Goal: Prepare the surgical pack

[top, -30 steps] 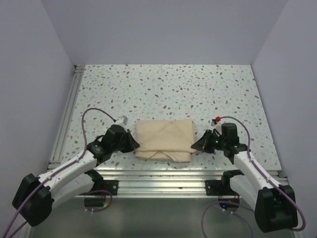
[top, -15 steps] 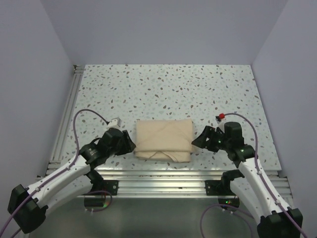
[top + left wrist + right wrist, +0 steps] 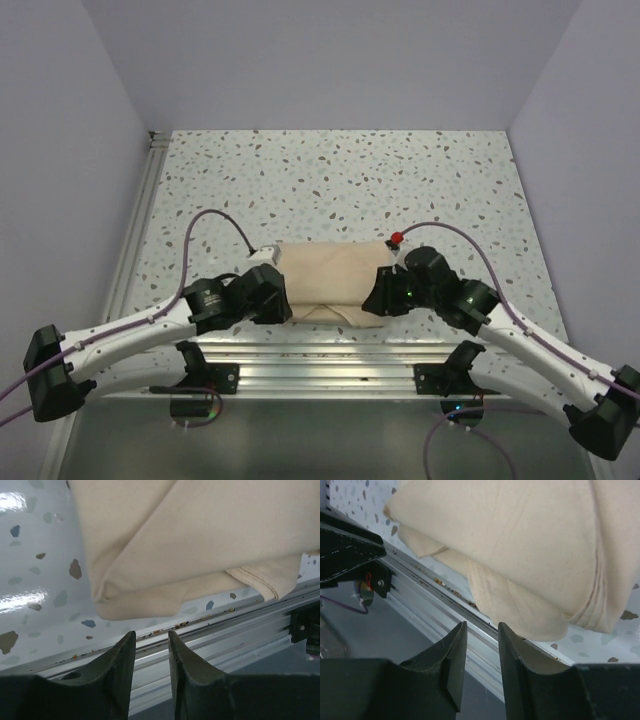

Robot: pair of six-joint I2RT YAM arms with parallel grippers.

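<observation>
The left gripper is slightly parted and holds nothing. A folded corner of the tan bundle lies just beyond its fingertips on the speckled table. The right gripper is also parted and empty, with another bundle corner just ahead and to the right of its fingertips, beside the aluminium rail.

Soft, even light from above fills the top view: the walls read as a flat pale lavender, and shadows on the table are faint and close to whatever casts them. The left wrist view has white glare streaking the glossy table near its left edge, and the bundle is bright and slightly soft. The left fingers and right fingers are dark, underlit and blurred in the foreground. The right wrist view shows the bundle's seams clearly.
</observation>
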